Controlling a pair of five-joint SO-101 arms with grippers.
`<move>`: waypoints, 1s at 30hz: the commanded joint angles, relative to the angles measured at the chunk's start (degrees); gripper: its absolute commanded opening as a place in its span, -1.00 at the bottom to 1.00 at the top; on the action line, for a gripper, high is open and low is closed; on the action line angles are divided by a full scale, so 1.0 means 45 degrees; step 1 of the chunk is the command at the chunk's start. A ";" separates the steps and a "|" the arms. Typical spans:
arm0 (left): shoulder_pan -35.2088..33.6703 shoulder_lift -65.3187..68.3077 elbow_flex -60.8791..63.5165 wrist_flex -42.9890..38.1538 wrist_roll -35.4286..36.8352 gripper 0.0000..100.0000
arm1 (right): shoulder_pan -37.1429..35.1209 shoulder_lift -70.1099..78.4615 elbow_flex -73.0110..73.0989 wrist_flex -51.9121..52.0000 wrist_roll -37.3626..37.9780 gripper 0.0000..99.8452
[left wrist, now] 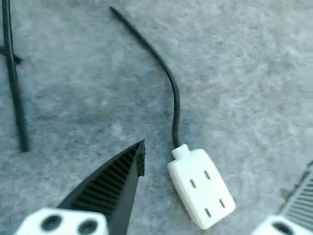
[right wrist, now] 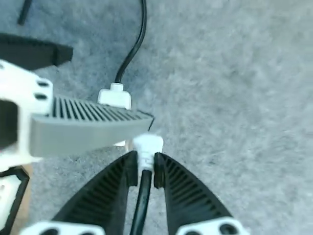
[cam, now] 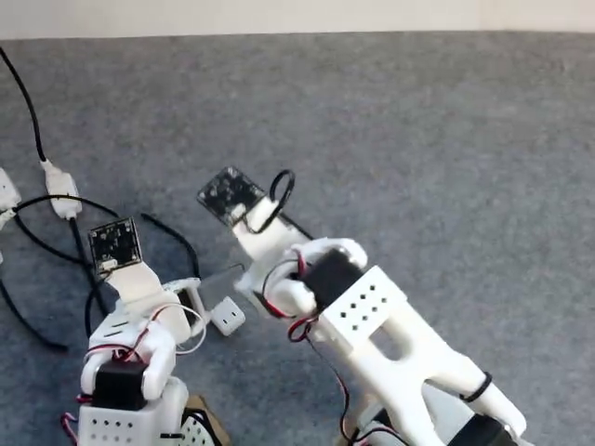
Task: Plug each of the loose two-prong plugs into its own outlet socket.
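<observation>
Grasping plug (right wrist: 147, 144) tight in right hand (right wrist: 145, 156), with its black cord (right wrist: 142, 200). Holding it just ahead of that hand's tips, close to socket (left wrist: 200, 188) lying on bench (left wrist: 244, 73). Holding left hand (left wrist: 226, 159) released, spread wide either side of socket, black finger (left wrist: 115, 188) just beside it

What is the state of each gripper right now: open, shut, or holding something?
Left gripper: open, its fingers either side of the outlet socket, not gripping it.
Right gripper: shut on the plug.
</observation>
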 commanded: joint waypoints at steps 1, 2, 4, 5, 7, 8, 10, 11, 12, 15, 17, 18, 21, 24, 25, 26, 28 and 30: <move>0.0479 -0.0029 0.0010 0.0117 0.0020 -0.12 | 0.0225 -0.0010 -0.1709 0.0127 0.0137 -0.99; 0.0498 -0.0029 0.0010 0.0117 0.0000 -0.12 | 0.0225 0.0010 -0.1670 0.0107 0.0137 -0.99; 0.0518 -0.0029 0.0166 0.0098 -0.0137 -0.12 | 0.0225 0.0010 -0.1455 0.0088 0.0137 -0.99; 0.0498 -0.0029 0.0205 0.0059 -0.0137 -0.12 | 0.0225 0.0010 -0.1338 0.0088 0.0156 -0.99; 0.0264 -0.0029 0.0010 0.0039 -0.0117 -0.12 | 0.0244 0.0010 -0.0967 0.0107 0.0215 -0.99; -0.0068 -0.0029 -0.0107 0.0039 -0.0117 -0.12 | 0.0244 0.0010 -0.0713 0.0068 0.0234 -0.99; -0.0908 -0.0029 -0.0537 0.0020 -0.0117 -0.12 | 0.0244 0.0010 -0.0166 -0.0088 0.0254 -0.99; -0.1280 -0.0029 -0.0850 0.0020 -0.0117 -0.12 | 0.0264 0.0010 0.0127 -0.0225 0.0254 -0.99; -0.1573 -0.0029 -0.1123 0.0020 -0.0117 -0.13 | 0.0283 0.0010 0.0420 -0.0381 0.0254 -0.99; -0.2276 -0.0010 -0.1846 0.0020 -0.0137 -0.18 | 0.0264 0.0010 0.1084 -0.0615 0.0567 -0.99; -0.2901 0.0205 -0.2315 0.0020 -0.0352 -0.21 | 0.0264 0.0010 0.1260 -0.0537 0.0645 -0.99; -0.3253 0.0518 -0.2608 -0.0020 -0.0586 -0.21 | 0.0264 0.0010 0.1319 -0.0518 0.0684 -0.99; -0.4601 0.2315 -0.3800 -0.1016 -0.0762 -0.21 | 0.0244 0.0010 0.1299 -0.0518 0.0684 -0.99; -0.6027 0.5714 -0.5714 -0.2208 -0.0840 -0.21 | 0.0244 0.0010 0.1299 -0.0498 0.0684 -0.99; -0.6437 0.7179 -0.6593 -0.2383 -0.1035 -0.21 | 0.0244 0.0010 0.1319 -0.0498 0.0684 -0.99; -0.6808 0.8801 -0.7590 -0.2422 -0.1231 -0.21 | 0.0244 0.0010 0.1338 -0.0498 0.0684 -0.99; -0.7453 1.2278 -0.9797 -0.2364 -0.1328 -0.21 | 0.0244 0.0010 0.1319 -0.0498 0.0684 -0.99; -0.8234 1.5775 -1.2239 -0.1524 -0.1446 -0.21 | 0.0244 0.0010 0.1299 -0.0498 0.0684 -0.99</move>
